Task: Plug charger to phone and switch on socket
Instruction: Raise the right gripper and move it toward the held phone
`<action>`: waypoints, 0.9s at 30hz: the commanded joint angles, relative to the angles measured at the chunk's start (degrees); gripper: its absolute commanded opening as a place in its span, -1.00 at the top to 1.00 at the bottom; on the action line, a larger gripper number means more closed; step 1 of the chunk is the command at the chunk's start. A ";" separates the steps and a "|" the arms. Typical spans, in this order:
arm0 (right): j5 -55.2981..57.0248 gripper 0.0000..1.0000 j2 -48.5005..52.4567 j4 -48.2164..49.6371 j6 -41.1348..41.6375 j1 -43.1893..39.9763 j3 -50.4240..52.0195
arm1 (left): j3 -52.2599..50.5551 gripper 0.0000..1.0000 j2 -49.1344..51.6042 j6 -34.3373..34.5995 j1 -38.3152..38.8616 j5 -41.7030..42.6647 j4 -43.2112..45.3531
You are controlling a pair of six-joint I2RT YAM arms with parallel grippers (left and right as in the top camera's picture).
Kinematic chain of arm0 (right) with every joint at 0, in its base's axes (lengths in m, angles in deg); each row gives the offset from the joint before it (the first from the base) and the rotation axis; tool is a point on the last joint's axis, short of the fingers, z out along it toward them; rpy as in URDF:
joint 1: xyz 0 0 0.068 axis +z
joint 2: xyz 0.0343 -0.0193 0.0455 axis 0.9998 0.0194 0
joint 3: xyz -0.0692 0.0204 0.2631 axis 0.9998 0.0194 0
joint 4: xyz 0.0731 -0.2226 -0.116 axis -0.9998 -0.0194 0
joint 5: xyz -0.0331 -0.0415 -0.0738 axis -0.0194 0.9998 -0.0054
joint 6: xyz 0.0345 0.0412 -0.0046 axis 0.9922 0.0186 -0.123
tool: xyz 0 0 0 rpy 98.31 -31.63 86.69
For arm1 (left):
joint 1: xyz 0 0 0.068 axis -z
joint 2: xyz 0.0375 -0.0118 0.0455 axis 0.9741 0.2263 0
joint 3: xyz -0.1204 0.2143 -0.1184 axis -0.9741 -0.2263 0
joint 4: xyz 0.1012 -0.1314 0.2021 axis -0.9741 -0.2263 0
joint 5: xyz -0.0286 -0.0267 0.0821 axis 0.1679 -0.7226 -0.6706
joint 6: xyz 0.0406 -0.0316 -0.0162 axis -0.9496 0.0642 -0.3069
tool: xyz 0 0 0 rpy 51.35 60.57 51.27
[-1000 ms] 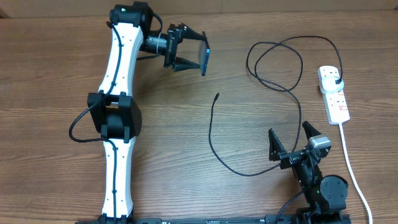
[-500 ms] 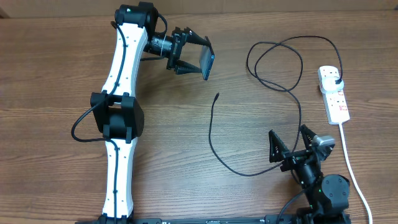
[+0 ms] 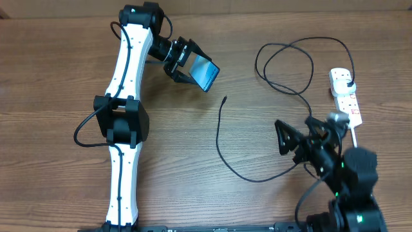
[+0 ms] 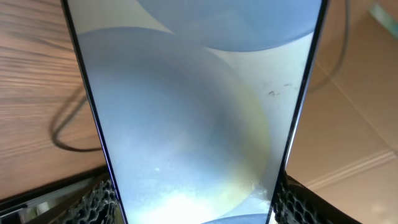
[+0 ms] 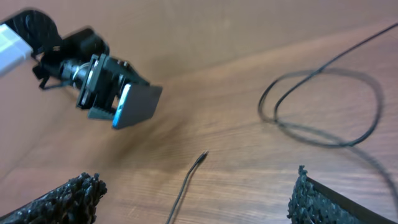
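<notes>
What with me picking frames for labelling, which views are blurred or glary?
Overhead view: sharp, evenly lit. Left wrist view: the glowing blue-screened smartphone fills the frame, soft-focused, with pale glare low on its screen. Right wrist view: motion-blurred throughout; the tip of the thin black charger cable is just discernible.

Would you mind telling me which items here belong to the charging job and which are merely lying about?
Belong: phone, held in the left claw; charger cable; socket strip.
Lying about: nothing spare that I can see; only the wooden table beneath.
</notes>
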 commanded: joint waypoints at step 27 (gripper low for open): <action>-31.30 -1.00 47.76 16.06 14.86 0.50 -16.65 | 1.66 0.92 0.42 17.07 4.31 -33.79 -0.17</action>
